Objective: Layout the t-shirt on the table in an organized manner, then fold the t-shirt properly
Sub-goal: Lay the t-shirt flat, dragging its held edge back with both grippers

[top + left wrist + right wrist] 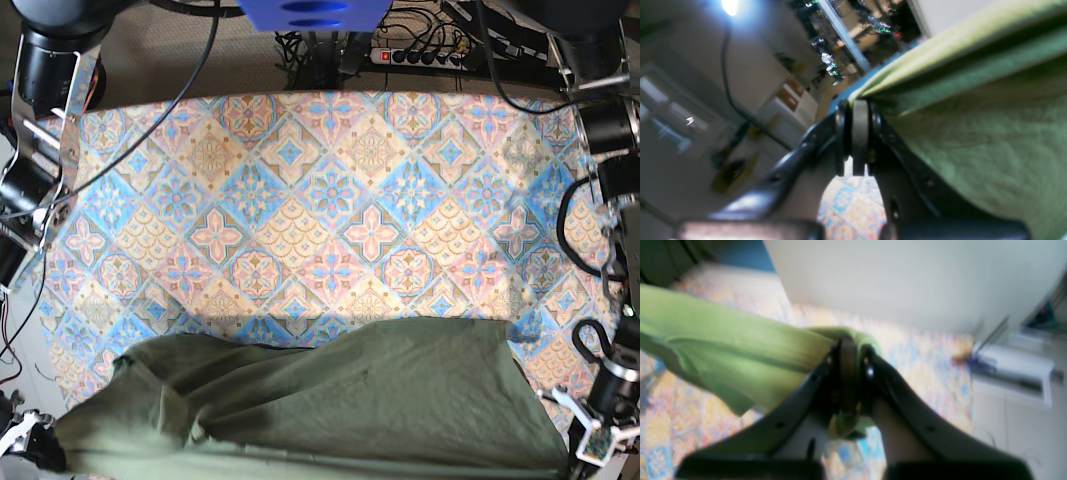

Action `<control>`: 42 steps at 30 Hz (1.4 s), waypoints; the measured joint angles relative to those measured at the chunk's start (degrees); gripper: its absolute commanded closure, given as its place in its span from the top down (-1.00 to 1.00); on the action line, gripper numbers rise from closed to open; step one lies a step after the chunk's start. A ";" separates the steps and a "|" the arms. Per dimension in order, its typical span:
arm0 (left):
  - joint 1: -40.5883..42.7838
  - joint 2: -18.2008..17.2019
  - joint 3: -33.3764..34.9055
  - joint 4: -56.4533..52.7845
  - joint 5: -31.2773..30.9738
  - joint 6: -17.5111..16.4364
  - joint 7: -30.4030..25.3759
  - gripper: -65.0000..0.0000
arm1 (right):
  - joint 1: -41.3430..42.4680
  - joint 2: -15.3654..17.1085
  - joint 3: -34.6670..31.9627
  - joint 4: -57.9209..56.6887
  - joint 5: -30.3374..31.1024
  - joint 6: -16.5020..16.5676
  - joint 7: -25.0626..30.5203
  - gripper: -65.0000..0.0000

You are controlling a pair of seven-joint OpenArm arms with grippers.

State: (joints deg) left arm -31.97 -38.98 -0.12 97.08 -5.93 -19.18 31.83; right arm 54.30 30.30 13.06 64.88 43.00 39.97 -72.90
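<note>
The olive-green t-shirt (330, 400) hangs stretched across the near edge of the table (330, 200), wrinkled, spanning almost its whole width. My left gripper (852, 104) is shut on one edge of the shirt (973, 133), which spreads to its right. My right gripper (848, 348) is shut on a bunched bit of the shirt (723, 350), above the patterned cloth (927, 360). In the base view the left gripper (592, 447) is at the shirt's right end and the right gripper (28, 440) at its left end.
Arm bases and cables stand at the table's left edge (40, 150) and right edge (610, 150). A power strip (420, 55) lies behind the far edge. A large white surface (907, 280) rises beyond the table in the right wrist view.
</note>
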 measured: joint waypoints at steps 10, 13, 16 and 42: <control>22.08 -6.45 -4.44 15.78 -0.31 -0.61 7.65 -1.00 | -19.37 6.12 1.66 7.65 15.65 -0.15 -2.58 -0.97; 26.99 -6.69 -9.73 18.88 -0.59 -0.28 8.44 -1.00 | -26.18 7.67 6.47 12.11 17.00 0.17 -3.19 -0.97; 31.63 -6.86 -12.09 20.00 -1.01 -0.61 8.22 -1.00 | -32.57 8.85 9.81 16.28 17.51 0.09 -4.48 -0.97; 83.91 -7.52 -20.28 22.32 0.74 -0.20 0.04 -1.00 | -82.38 0.37 24.17 39.04 24.81 -0.11 -4.48 -0.98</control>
State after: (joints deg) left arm 51.94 -46.50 -20.40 119.39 -5.19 -19.38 31.88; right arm -28.08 30.68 37.23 103.92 67.81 39.86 -77.38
